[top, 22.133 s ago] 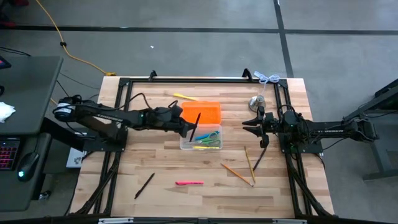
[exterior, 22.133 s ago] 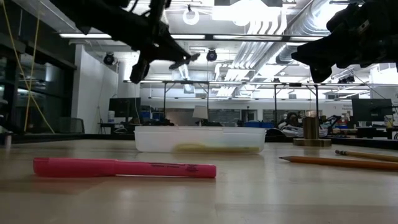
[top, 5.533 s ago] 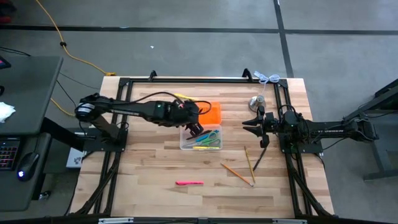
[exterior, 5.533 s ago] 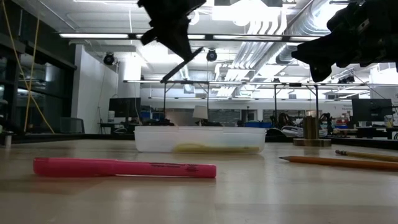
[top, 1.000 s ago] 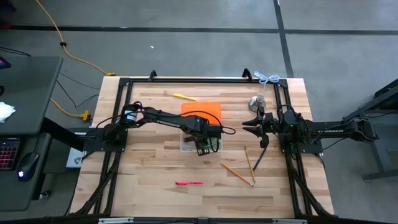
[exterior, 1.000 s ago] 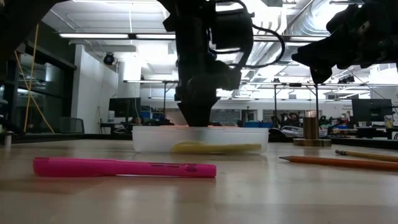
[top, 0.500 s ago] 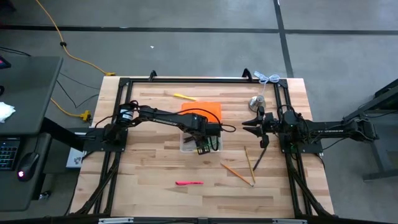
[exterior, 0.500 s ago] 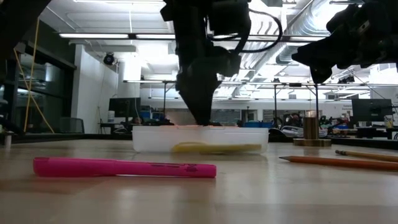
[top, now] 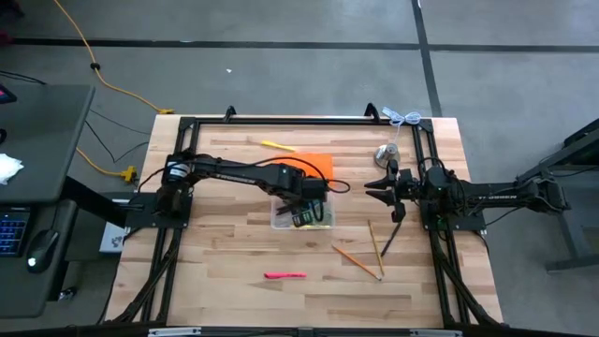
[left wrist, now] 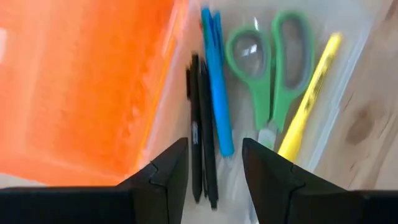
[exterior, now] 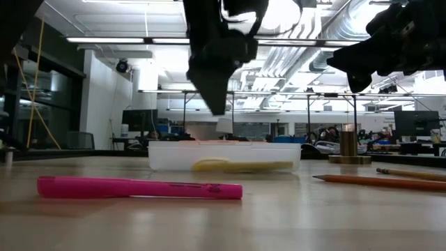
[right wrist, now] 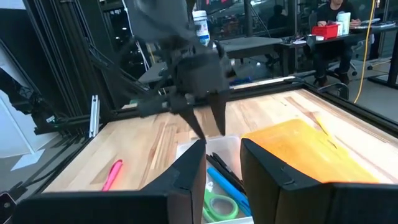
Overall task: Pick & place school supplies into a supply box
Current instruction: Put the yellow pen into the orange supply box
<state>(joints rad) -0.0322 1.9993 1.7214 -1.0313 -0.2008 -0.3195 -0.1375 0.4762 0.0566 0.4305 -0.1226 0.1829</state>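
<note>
Supply box [top: 301, 216], a clear tray with its orange lid [top: 305, 167] opened flat on the far side, sits at the table's [top: 234, 253] centre, its long axis running left to right. Inside lie two black pens [left wrist: 200, 155], a blue pen [left wrist: 216, 93], green-handled scissors [left wrist: 271, 74] and a yellow marker [left wrist: 308, 93], all side by side along the tray's length. The left gripper [top: 301, 201] hangs just above the tray, fingers parted and holding nothing. The right gripper [top: 382, 186] waits near the table's right side, its fingers spread and empty. Still outside the box: a pink marker [top: 284, 275] lying left to right near the front edge, two wooden pencils [top: 367, 253] to the right of the box, a yellow pen [top: 278, 145] beyond the lid, and a silver bell-shaped object [top: 384, 153] at far right.
</note>
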